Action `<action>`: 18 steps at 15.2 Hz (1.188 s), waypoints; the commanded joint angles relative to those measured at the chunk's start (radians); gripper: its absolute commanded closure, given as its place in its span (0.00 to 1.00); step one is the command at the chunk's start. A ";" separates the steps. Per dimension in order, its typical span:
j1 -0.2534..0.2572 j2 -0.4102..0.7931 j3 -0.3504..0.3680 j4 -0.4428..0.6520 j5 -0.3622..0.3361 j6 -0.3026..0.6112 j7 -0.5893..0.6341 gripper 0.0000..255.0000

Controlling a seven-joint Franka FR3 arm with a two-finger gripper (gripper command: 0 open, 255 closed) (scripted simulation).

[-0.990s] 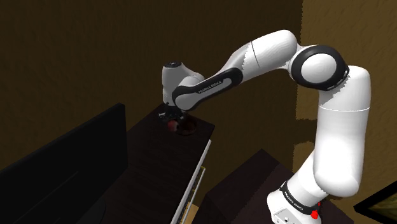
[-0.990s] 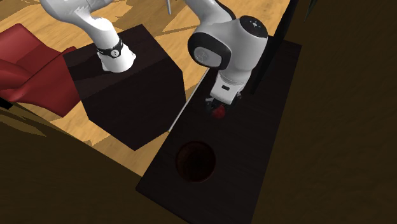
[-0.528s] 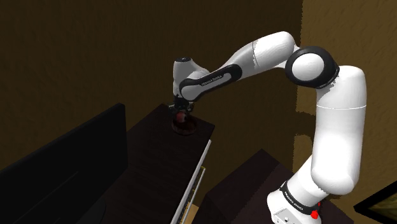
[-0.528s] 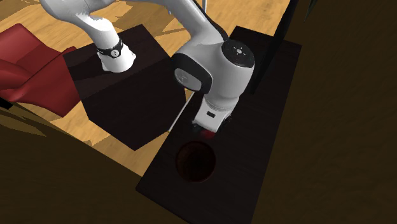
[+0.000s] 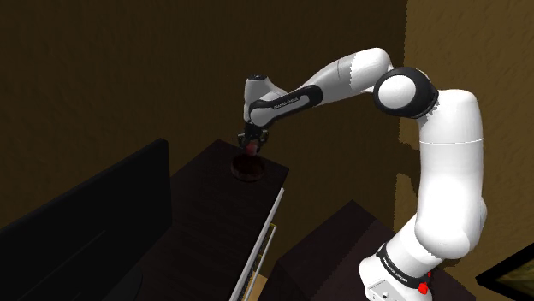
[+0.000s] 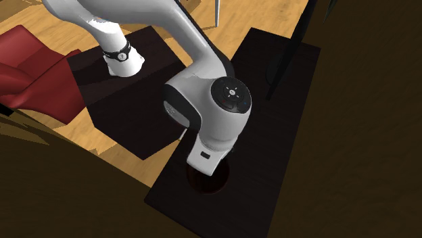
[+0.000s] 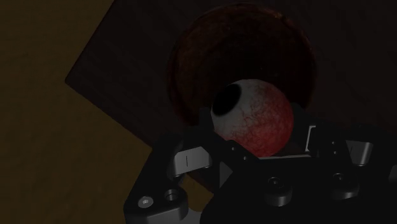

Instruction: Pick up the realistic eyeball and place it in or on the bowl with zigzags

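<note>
Nearest the wrist camera: black gripper (image 7: pixel 254 143) closed partway around the eyeball (image 7: pixel 254 118), jaws pressed to either side of it, nothing else in the grasp. A whitish ball flushed and veined red, dark pupil visible to the wrist camera. Held up in the air, clear of any surface.

Just beyond, straight under the ball: dark reddish-brown bowl (image 7: pixel 248 38), round, mouth facing up, hollow bare. Any zigzag pattern too dim to make out. From the shoulder view, gripper (image 5: pixel 251 141) hanging a little above the bowl (image 5: pixel 249 171).

Beneath that: dark cabinet top (image 6: pixel 270 162), with the bowl (image 6: pixel 211 187) set toward the end away from the screen, close to the long edge facing the stand. Hand of the white arm (image 6: pixel 213 115) covering much of the bowl from above in the second exterior view.

Farther off: flat black screen (image 5: pixel 86 222) along the cabinet's other stretch; dark box stand (image 6: pixel 135 94) off the long edge; wood floor (image 6: pixel 118 150) and a red couch (image 6: pixel 27 67) beyond.

Judging progress: pick-up done, carry to the bowl done or all but done. Left to do: lower a touch, spread the jaws, let the ball settle in the hollow, then pull away upward. Likely to roll on landing, so best released low and centred.
</note>
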 commanded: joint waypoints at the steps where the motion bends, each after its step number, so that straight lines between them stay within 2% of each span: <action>1: -0.003 0.016 -0.004 0.003 -0.004 0.013 -0.003 1.00; 11: 0.010 0.110 -0.024 0.009 -0.033 0.100 0.025 1.00; 18: 0.010 0.110 -0.024 0.009 -0.033 0.100 0.025 1.00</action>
